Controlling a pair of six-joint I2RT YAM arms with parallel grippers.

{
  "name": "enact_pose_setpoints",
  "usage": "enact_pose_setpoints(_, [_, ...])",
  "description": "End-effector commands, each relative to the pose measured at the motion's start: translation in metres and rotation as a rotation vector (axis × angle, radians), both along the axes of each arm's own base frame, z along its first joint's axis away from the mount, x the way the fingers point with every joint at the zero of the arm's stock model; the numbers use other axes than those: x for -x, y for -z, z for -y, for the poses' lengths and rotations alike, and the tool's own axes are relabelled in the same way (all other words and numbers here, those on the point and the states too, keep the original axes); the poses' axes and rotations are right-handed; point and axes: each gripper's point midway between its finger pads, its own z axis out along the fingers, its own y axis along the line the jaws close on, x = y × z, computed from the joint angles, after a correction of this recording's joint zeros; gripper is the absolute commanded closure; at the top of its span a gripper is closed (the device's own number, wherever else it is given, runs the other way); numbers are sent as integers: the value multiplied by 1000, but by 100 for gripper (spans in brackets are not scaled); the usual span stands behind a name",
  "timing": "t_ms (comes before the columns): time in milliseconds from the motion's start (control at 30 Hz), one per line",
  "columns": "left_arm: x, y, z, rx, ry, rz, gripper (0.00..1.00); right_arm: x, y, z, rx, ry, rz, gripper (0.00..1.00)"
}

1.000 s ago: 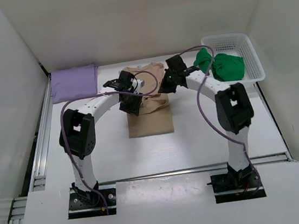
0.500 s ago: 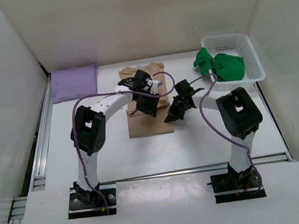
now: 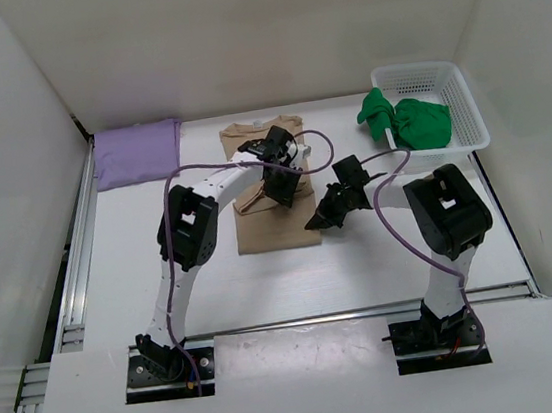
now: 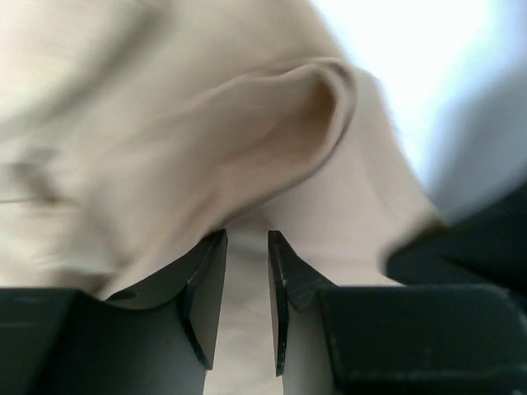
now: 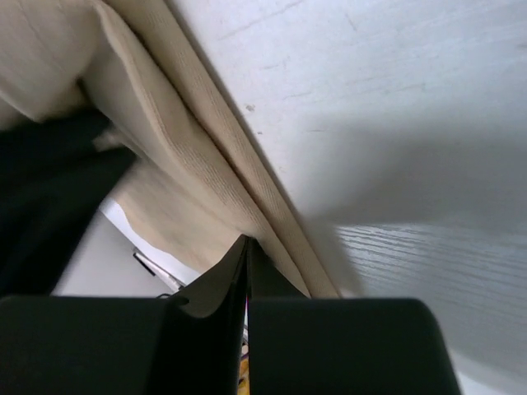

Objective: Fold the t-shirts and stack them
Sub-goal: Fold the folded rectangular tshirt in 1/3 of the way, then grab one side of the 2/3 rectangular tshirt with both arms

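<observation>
The tan t-shirt (image 3: 276, 225) lies partly folded in the middle of the table. My left gripper (image 3: 285, 191) hovers low over its right half. In the left wrist view (image 4: 247, 234) its jaws stand a narrow gap apart above a raised fold of the tan cloth (image 4: 247, 132), with nothing between them. My right gripper (image 3: 318, 219) is at the shirt's right edge. In the right wrist view (image 5: 247, 240) its jaws are pressed together, tip against the layered tan edge (image 5: 189, 164). The lavender t-shirt (image 3: 137, 153) lies folded at the back left. The green t-shirt (image 3: 417, 121) is bunched in the basket.
The white mesh basket (image 3: 465, 103) stands at the back right, with a green sleeve hanging over its left rim. White walls close the table in on three sides. A metal rail (image 3: 75, 251) runs along the left edge.
My left gripper has moved right across the tan shirt. My right gripper has swung from farther back on the shirt's right side down to the front of its right edge.
</observation>
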Motion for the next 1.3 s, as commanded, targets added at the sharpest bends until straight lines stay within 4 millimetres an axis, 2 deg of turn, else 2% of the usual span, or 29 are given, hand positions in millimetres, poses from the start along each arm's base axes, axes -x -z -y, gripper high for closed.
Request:
enact_pose_setpoints(0, [-47, -28, -23, -146, -108, 222, 62, 20, 8, 9, 19, -21, -47, 100])
enact_pose_setpoints(133, [-78, -52, -38, -230, -200, 368, 61, 32, 22, 12, 28, -47, -86, 100])
enact_pose_setpoints(333, [-108, -72, -59, -319, -309, 498, 56, 34, 26, 15, 42, -58, -81, 100])
enact_pose_setpoints(367, [-117, -77, -71, -324, -341, 507, 54, 31, 21, 14, 37, -69, -56, 100])
enact_pose_setpoints(433, [-122, -91, -81, -305, -365, 519, 49, 25, 13, 14, 49, -94, -20, 100])
enact_pose_setpoints(467, [-126, -115, -91, -268, -392, 542, 47, 20, 5, 13, 53, -105, 11, 100])
enact_pose_setpoints(500, [-115, -111, -100, -277, -379, 498, 45, 8, -9, 9, 45, -123, 59, 100])
enact_pose_setpoints(533, [-103, -114, -96, -206, -336, 439, 43, 7, -17, 12, 74, -161, 91, 99])
enact_pose_setpoints(567, [-93, -141, -107, -138, -337, 428, 38, 2, -25, 14, 93, -183, 120, 95])
enact_pose_setpoints(600, [-70, -123, -115, -125, -304, 335, 35, -10, -41, 12, 109, -199, 176, 75])
enact_pose_setpoints(633, [-53, -120, -119, -91, -284, 278, 34, -7, -47, 20, 169, -245, 203, 61])
enact_pose_setpoints(667, [-31, -133, -120, -4, -256, 232, 34, -8, -52, 24, 198, -254, 220, 49])
enact_pose_setpoints(700, [4, -100, -125, -15, -225, 114, 34, -6, -59, 29, 219, -263, 240, 39])
enact_pose_setpoints(733, [24, -92, -125, 6, -203, 60, 34, -2, -61, 34, 240, -282, 241, 36])
enact_pose_setpoints(767, [44, -94, -123, 44, -180, 25, 34, 2, -61, 37, 251, -280, 236, 33])
enact_pose_setpoints(800, [73, -69, -128, 14, -162, -57, 34, 7, -63, 38, 243, -290, 243, 31])
enact_pose_setpoints(867, [98, -59, -121, 57, -124, -130, 32, 20, -55, 38, 219, -310, 201, 31])
enact_pose_setpoints(900, [105, -56, -119, 78, -114, -150, 32, 32, -46, 40, 210, -314, 158, 31])
enact_pose_setpoints(967, [118, -44, -117, 97, -100, -207, 31, 40, -41, 33, 156, -317, 126, 31])
enact_pose_setpoints(1033, [121, -33, -116, 89, -100, -245, 31, 49, -28, 32, 136, -312, 75, 31])
enact_pose_setpoints(1067, [118, -34, -115, 105, -104, -243, 31, 49, -26, 32, 134, -301, 69, 31])
enact_pose_setpoints(1133, [119, -29, -116, 121, -110, -266, 31, 54, -20, 19, 88, -316, 61, 32])
enact_pose_setpoints(1267, [121, -19, -121, 126, -129, -303, 31, 58, -10, 9, 80, -303, 34, 38])
